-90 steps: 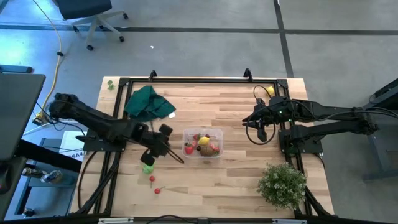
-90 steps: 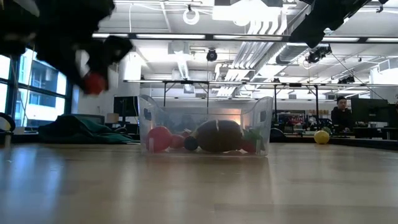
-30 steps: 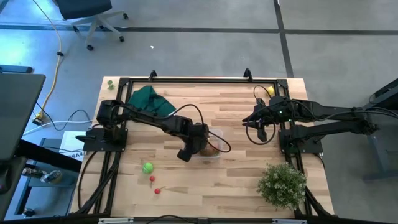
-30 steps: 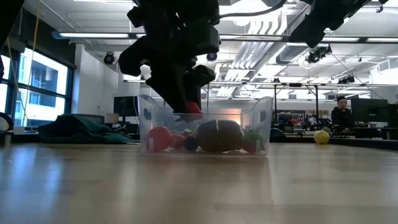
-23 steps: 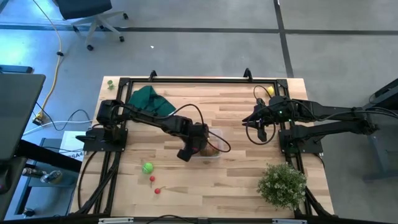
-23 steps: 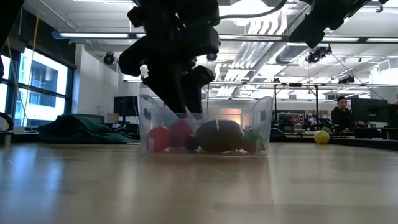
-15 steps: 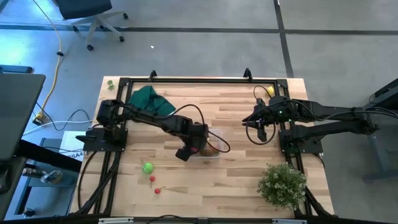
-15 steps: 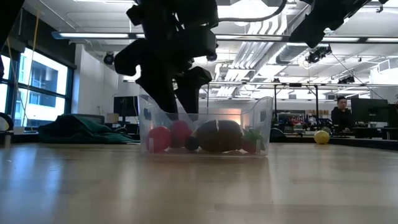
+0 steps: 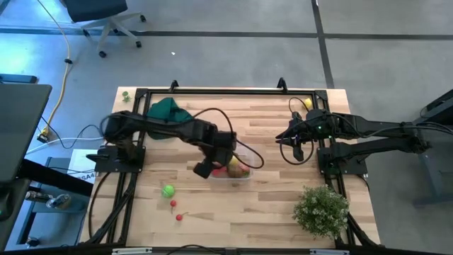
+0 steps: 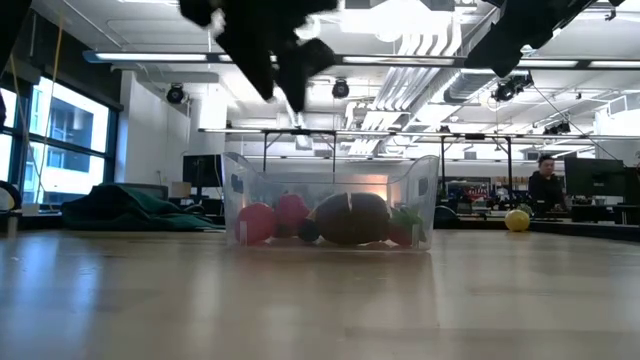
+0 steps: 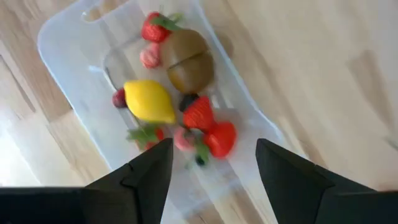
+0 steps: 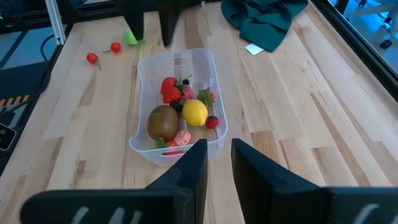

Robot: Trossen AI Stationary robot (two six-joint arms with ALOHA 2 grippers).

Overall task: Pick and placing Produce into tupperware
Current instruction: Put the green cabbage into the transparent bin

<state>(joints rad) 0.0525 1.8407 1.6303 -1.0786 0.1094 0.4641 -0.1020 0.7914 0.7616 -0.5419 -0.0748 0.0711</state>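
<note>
The tupperware (image 9: 231, 164) stands near the middle of the wooden table (image 9: 269, 205), and it already holds a good part of the produce. In the left wrist view one can count a yellow lemon (image 11: 149, 101), a brown kiwi (image 11: 190, 60), at least three red strawberries (image 11: 210, 127) and some smaller red and pink pieces beside them, all lying on the floor of the tub.

The left gripper (image 9: 209, 165) hangs above the edge of the tupperware that is nearer to the left arm's base. Its two fingers (image 11: 149, 173) are spread apart and nothing is between them, so it carries no piece at this moment.

The right gripper (image 9: 296, 147) waits well apart from the tupperware, on the side of the right arm's base. Its fingers (image 12: 188, 168) stand with a narrow gap and hold nothing.

Some produce is not yet in the tub. A green round piece (image 9: 168, 190) and two small red pieces (image 9: 176, 210) lie on the table beside the tupperware, toward the front edge. A yellow piece (image 9: 307, 103) lies far from the tupperware, at the back corner near the right arm. So the task seems more than half done, and about four pieces are left to collect.
</note>
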